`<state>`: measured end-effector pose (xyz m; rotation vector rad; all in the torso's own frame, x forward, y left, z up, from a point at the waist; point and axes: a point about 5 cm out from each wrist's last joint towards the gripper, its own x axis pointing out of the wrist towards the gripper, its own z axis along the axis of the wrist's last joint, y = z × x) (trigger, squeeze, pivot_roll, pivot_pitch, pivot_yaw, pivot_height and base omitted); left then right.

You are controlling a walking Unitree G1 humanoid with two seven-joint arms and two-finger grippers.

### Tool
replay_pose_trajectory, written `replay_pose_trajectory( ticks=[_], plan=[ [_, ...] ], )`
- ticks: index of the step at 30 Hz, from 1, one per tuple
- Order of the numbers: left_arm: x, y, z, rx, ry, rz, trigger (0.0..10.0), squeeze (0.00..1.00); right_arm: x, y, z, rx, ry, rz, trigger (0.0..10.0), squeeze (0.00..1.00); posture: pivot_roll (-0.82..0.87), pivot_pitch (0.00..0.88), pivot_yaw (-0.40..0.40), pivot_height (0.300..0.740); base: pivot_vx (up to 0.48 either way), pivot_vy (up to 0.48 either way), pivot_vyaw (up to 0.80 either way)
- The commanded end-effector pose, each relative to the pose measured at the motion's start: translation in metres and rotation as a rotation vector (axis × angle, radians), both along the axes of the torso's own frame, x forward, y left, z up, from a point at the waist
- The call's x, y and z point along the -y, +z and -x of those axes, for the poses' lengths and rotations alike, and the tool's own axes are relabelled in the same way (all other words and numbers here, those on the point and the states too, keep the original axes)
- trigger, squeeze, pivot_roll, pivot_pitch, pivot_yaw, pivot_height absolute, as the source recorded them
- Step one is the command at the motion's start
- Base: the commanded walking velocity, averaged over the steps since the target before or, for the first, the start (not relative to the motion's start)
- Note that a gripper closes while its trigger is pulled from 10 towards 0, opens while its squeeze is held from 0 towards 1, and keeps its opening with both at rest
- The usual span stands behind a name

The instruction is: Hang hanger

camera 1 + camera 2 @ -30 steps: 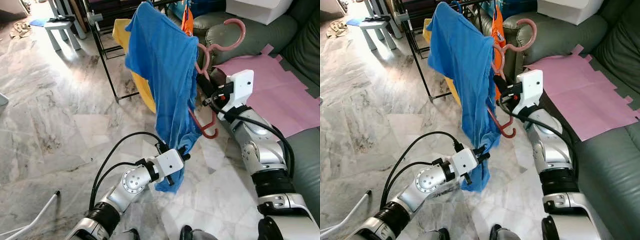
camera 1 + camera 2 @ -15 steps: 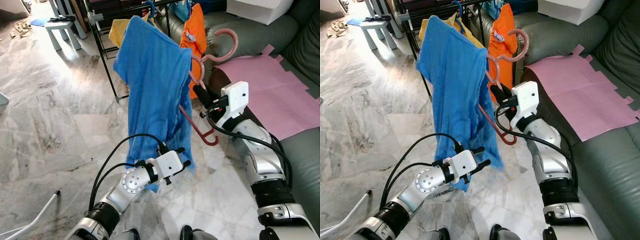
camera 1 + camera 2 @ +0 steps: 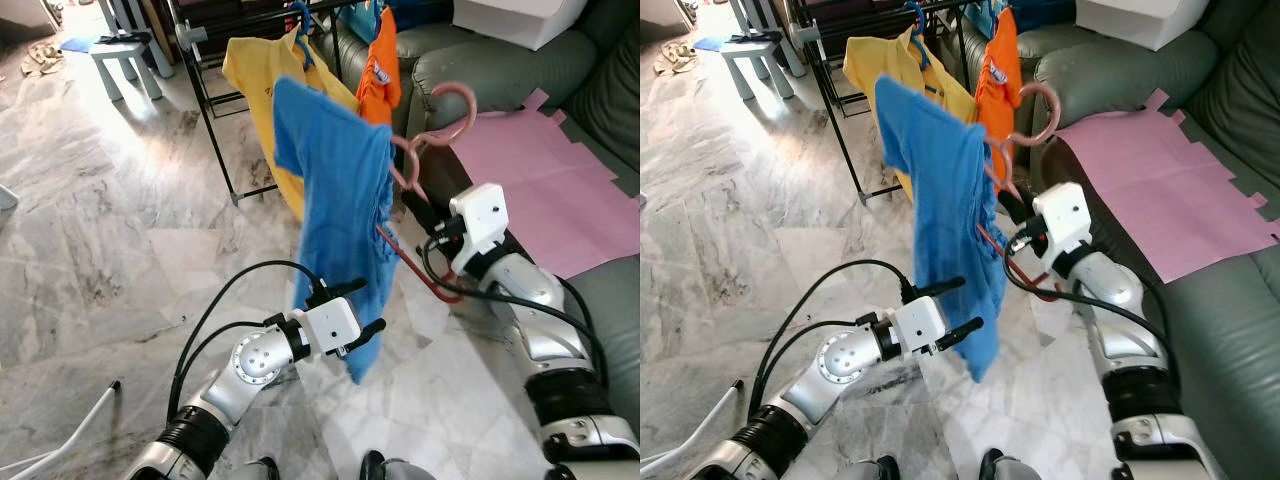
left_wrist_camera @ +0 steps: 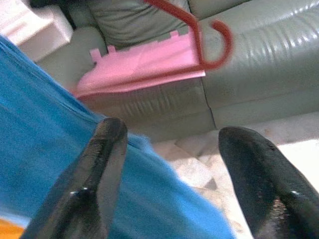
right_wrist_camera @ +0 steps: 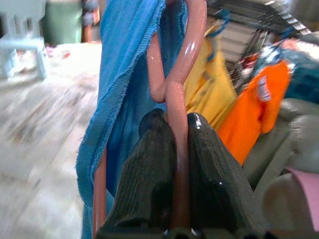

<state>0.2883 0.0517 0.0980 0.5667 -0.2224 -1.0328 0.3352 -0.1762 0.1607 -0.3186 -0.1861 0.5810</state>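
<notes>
1. the right gripper (image 5: 175, 134) has its jaws clamped on the neck of the pink hanger (image 3: 436, 125), which stands pinched between the two fingers.
2. the hanger is held up in the air in front of the rack (image 3: 205, 75), its hook curling above the gripper toward the sofa (image 3: 470, 65).
3. a blue shirt (image 3: 340, 200) hangs from the hanger, draping down toward the floor (image 3: 100, 240).
4. the left gripper (image 3: 358, 310) sits low by the shirt's bottom edge, jaws spread wide and holding nothing; the cloth lies just beside one finger (image 4: 97, 169).
5. a yellow shirt (image 3: 255, 75) and an orange shirt (image 3: 378, 65) hang on the rack behind.
</notes>
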Motion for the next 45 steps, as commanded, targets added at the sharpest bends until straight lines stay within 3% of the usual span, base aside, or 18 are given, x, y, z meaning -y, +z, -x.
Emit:
replay_pose_trajectory(
  ticks=[1, 8, 12, 23, 30, 34, 44, 45],
  plan=[
    [0.001, 0.01, 0.003, 0.019, -0.042, -0.014, 10.0, 1.0, 0.0, 0.0, 0.005, 0.019, 0.051, 0.032, 10.0, 0.0, -0.1, 0.164, 0.024, 0.74, 0.0, 0.0, 0.0],
    [-0.006, 0.042, -0.009, 0.139, -0.043, -0.019, 10.0, 1.0, 0.013, -0.012, 0.017, -0.035, 0.111, 0.063, 10.0, 0.0, -0.09, 0.162, 0.034, 0.74, 0.0, 0.0, 0.0],
    [-0.009, 0.054, -0.017, 0.161, -0.038, -0.043, 10.0, 1.0, 0.018, -0.022, 0.031, -0.082, 0.213, 0.173, 10.0, 0.0, -0.08, 0.158, 0.039, 0.74, 0.0, 0.0, 0.0],
    [-0.024, 0.072, -0.034, 0.22, -0.037, -0.127, 10.0, 1.0, 0.038, -0.024, 0.041, -0.122, 0.27, 0.271, 10.0, 0.0, -0.09, 0.153, 0.052, 0.74, 0.0, 0.0, 0.0],
    [-0.034, 0.07, -0.041, 0.193, -0.073, -0.233, 10.0, 1.0, 0.037, -0.023, 0.044, -0.095, 0.312, 0.345, 10.0, 0.0, -0.09, 0.154, 0.059, 0.74, 0.0, 0.0, 0.0],
    [-0.044, 0.061, -0.046, 0.101, -0.096, -0.331, 10.0, 1.0, 0.038, -0.014, 0.045, -0.046, 0.351, 0.413, 10.0, 0.0, -0.09, 0.156, 0.06, 0.74, 0.0, 0.0, 0.0],
    [-0.054, 0.042, -0.053, -0.026, -0.083, -0.361, 10.0, 1.0, 0.036, -0.001, 0.042, 0.027, 0.405, 0.536, 10.0, 0.0, -0.1, 0.157, 0.059, 0.74, 0.0, 0.0, 0.0],
    [-0.057, 0.039, -0.056, -0.06, -0.082, -0.387, 9.1, 0.76, 0.039, 0.0, 0.04, 0.041, 0.403, 0.582, 10.0, 0.0, -0.1, 0.154, 0.057, 0.74, 0.0, 0.0, 0.0]
  ],
)
